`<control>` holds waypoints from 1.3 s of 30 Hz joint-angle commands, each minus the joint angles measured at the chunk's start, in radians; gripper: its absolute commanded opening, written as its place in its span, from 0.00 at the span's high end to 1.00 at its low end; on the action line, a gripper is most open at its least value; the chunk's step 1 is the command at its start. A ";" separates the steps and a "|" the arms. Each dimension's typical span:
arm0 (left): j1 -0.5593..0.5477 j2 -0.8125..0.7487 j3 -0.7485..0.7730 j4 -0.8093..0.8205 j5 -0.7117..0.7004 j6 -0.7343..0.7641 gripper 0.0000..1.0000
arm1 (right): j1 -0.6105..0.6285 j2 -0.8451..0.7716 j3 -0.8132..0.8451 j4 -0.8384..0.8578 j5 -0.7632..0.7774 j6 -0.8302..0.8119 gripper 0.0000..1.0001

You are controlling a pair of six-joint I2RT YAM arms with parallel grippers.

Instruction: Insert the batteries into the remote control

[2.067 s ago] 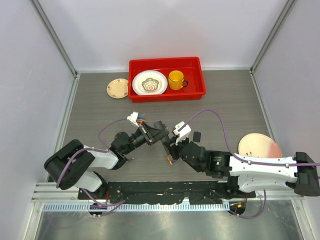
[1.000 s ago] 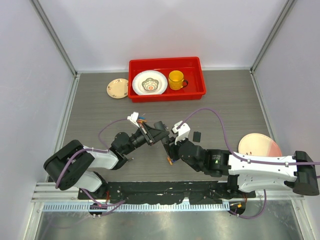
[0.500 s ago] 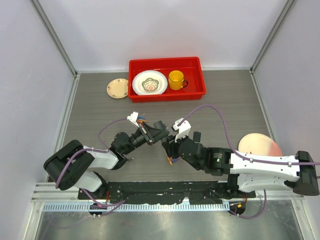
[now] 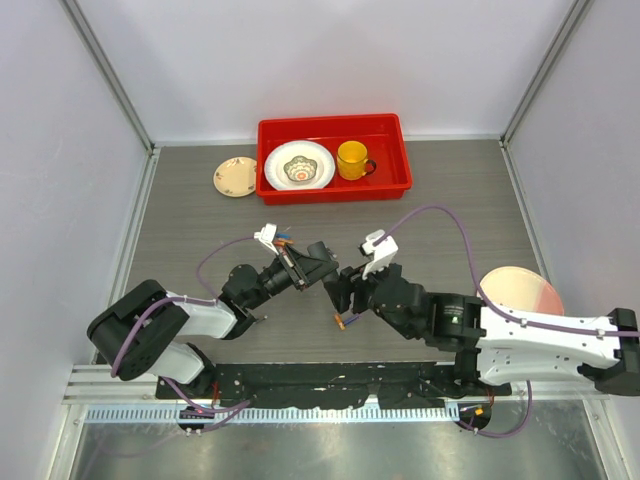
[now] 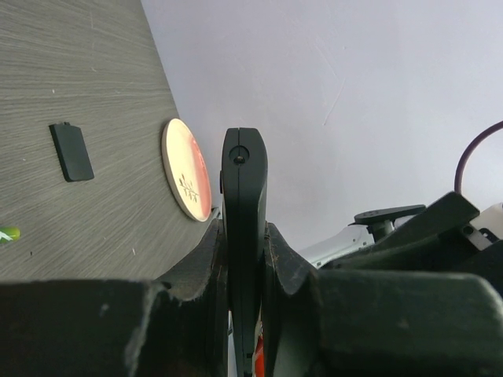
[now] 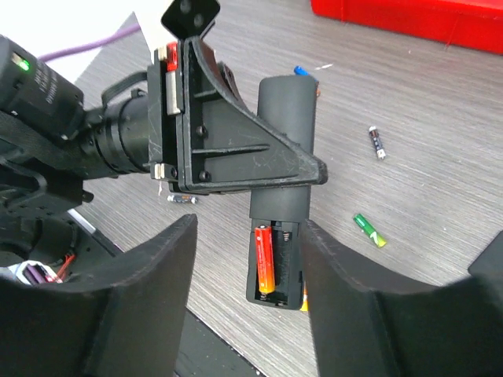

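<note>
**Figure.** The slim black plastic remote control point(image 6: 277, 206) is being clamped between the left gripper point(image 5: 244, 232) fingers, with one orange cylindrical battery point(image 6: 265, 258) seated. The right gripper point(image 6: 250, 259) fingers are being held apart on either side; the battery could be dislodged by a brush.

No text, brand, number or sign can be read anywhere. The orange-red battery point(image 6: 265, 263) seated in the remote control point(image 6: 280, 228) shows no legible print. The loose batteries point(image 6: 368, 231) on the surface point(image 6: 440, 157) are too small to read. The dark mark on the pink plate point(image 5: 187, 177) looks like a drawn motif, not lettering
</note>
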 commanded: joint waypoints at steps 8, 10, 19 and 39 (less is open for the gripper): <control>-0.003 -0.073 0.025 0.263 -0.018 0.031 1.00 | -0.159 -0.140 0.006 -0.062 -0.177 0.235 0.23; -0.004 -0.082 0.026 0.263 -0.015 0.037 1.00 | -0.236 -0.146 -0.017 -0.054 -0.298 0.270 0.23; -0.003 -0.105 0.035 0.263 -0.015 0.044 1.00 | -0.356 -0.173 -0.099 0.055 -0.548 0.333 0.24; -0.001 -0.103 0.038 0.264 -0.017 0.048 1.00 | -0.423 -0.138 -0.230 0.270 -0.654 0.491 0.24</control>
